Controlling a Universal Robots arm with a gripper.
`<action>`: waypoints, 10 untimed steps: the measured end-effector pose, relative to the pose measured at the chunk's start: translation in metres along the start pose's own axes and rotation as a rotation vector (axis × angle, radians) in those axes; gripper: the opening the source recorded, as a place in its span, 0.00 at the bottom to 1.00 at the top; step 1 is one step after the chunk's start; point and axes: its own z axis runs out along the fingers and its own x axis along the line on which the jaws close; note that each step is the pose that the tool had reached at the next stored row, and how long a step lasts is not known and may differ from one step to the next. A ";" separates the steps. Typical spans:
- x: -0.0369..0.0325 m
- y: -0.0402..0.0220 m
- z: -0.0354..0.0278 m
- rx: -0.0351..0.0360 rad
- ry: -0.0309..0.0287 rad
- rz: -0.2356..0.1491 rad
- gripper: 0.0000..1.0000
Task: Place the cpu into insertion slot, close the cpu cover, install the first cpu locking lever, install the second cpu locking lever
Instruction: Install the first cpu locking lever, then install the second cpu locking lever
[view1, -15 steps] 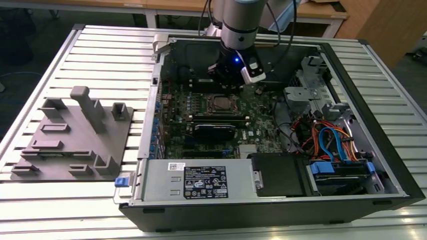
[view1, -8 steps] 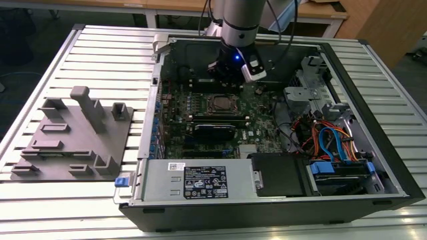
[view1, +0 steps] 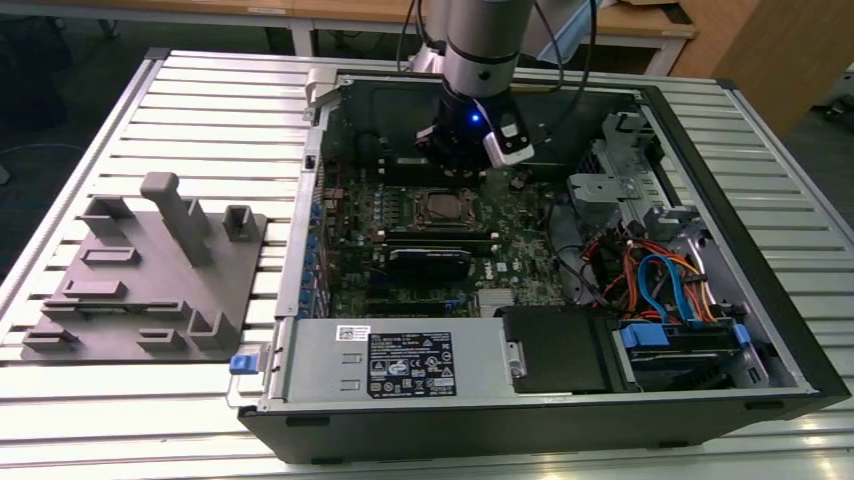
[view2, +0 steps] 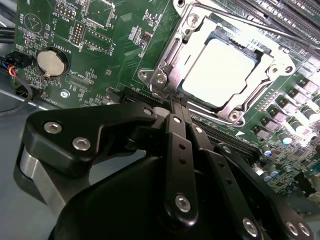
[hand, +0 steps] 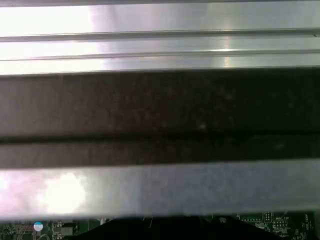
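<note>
Motherboard (view1: 441, 230) work inside the open computer case (view1: 747, 300) is well along, by the look of it. In the second wrist view the cpu (view2: 220, 70) sits flat in the insertion slot (view2: 212, 34), its pale metal face showing through the square window of the cpu cover (view2: 172, 52), which lies down over it. So I judge the placing and the cover-closing done, and the locking levers to be the step in hand. A thin lever rod (view2: 250, 22) runs along the far side of the socket; whether it is latched I cannot tell.

The gripper (view2: 175, 107) hangs just beside the near edge of the socket, its black fingers drawn together with nothing between them. In the exterior view the gripper (view1: 461, 165) stands just behind the socket.

Catching a lever would call for a fine, well-aimed push on a thin wire, clear of the cover frame and the coin battery (view2: 51, 62) off to one side.
</note>
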 end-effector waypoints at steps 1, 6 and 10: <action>0.0000 0.0000 0.0000 0.0001 0.0001 0.000 0.11; -0.0001 -0.0010 -0.0001 0.0002 0.0001 0.000 0.11; -0.0001 -0.0015 -0.0002 0.0003 0.0001 0.000 0.11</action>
